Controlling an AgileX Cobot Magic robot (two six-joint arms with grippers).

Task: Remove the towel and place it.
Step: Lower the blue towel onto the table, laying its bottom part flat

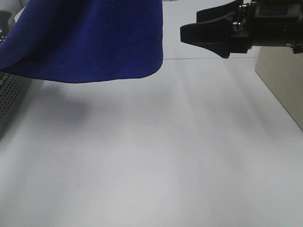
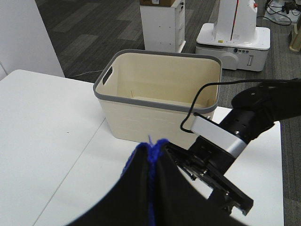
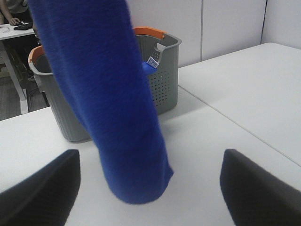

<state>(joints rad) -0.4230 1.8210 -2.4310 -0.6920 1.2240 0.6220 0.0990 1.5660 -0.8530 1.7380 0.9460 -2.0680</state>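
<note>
The royal-blue towel (image 1: pixel 90 38) hangs in the air at the upper left, its lower edge clear of the white table (image 1: pixel 156 156). My left gripper (image 2: pixel 151 155) is shut on the towel (image 2: pixel 151 188), of which only a thin blue fold shows between the dark fingers (image 2: pixel 134 188). It cannot be seen in the exterior view. My right gripper (image 1: pixel 189 23) is open, level with the towel and a short gap to its right. In the right wrist view the towel (image 3: pixel 108 94) hangs ahead of the open right gripper (image 3: pixel 150 162), between its two dark pads (image 3: pixel 42 188).
A grey perforated basket with an orange rim (image 3: pixel 164 77) stands behind the towel, at the table's left edge (image 1: pixel 9 99). A small pale tag (image 3: pixel 153 61) shows at its rim. A cream basket with a grey rim (image 2: pixel 141 92) stands at the right (image 1: pixel 284 85).
</note>
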